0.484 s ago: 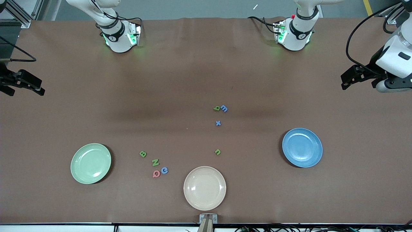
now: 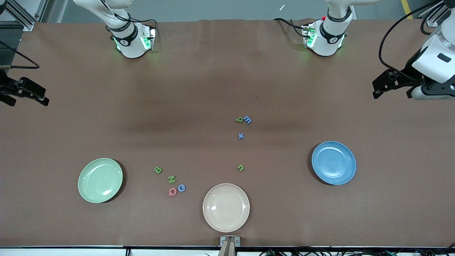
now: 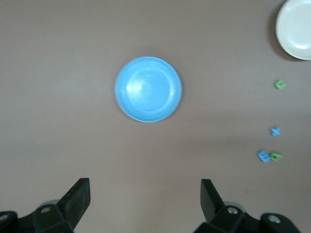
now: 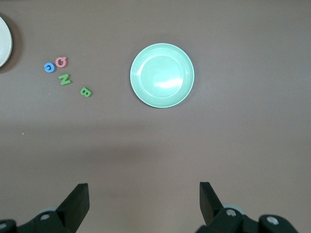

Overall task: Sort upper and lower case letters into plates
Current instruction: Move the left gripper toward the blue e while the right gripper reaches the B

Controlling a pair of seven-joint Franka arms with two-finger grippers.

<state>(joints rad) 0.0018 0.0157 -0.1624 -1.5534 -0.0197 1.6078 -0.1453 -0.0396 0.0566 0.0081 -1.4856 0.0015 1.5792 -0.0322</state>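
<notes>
We have not picked up any letter yet: the left gripper (image 2: pixel 378 93) and right gripper (image 2: pixel 44 101) hang with jaws wide open at the worktop's two ends, all letters lie mid-worktop toward its front edge, so next we reach the green B (image 2: pixel 158 170) beside the pale green plate (image 2: pixel 85 192).

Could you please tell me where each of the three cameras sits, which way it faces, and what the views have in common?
Front view: high across the table, facing both bases; left gripper and right gripper hang over the table's ends, both open.
Left wrist view: on the left arm, looking down past its fingers at the blue plate and lowercase letters.
Right wrist view: on the right arm, looking down past its fingers at the pale green plate and capital letters.
Shared: both wrist views catch the cream-beige plate.
</notes>
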